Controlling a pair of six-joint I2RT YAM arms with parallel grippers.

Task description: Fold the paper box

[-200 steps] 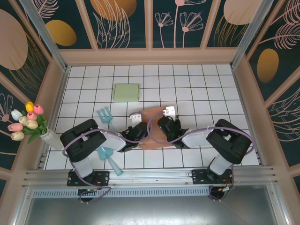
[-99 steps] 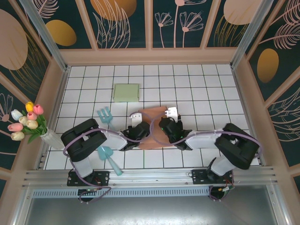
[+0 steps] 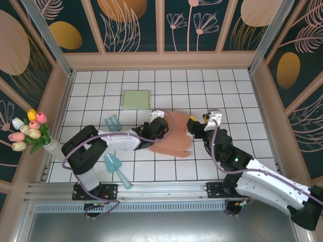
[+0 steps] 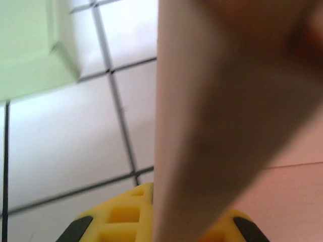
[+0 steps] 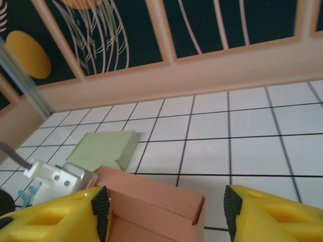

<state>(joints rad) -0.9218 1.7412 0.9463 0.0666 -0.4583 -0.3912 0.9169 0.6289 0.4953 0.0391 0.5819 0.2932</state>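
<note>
The paper box is salmon-pink card, partly folded, lying mid-table with a raised far wall. My left gripper sits at the box's far left corner. In the left wrist view its yellow fingers are shut on an upright pink panel that fills the middle of the view. My right gripper hovers just off the box's far right corner, open. Its black pads stand wide apart, and the box wall shows between them untouched.
A flat green box lies behind the paper box, also in the right wrist view. A teal fork and teal scoop lie to the left. Tulips in a vase stand at the left wall.
My right gripper has opened, let go of the box and pulled back to the right. The left gripper has moved up and right with the box panel, and the box has shifted right.
</note>
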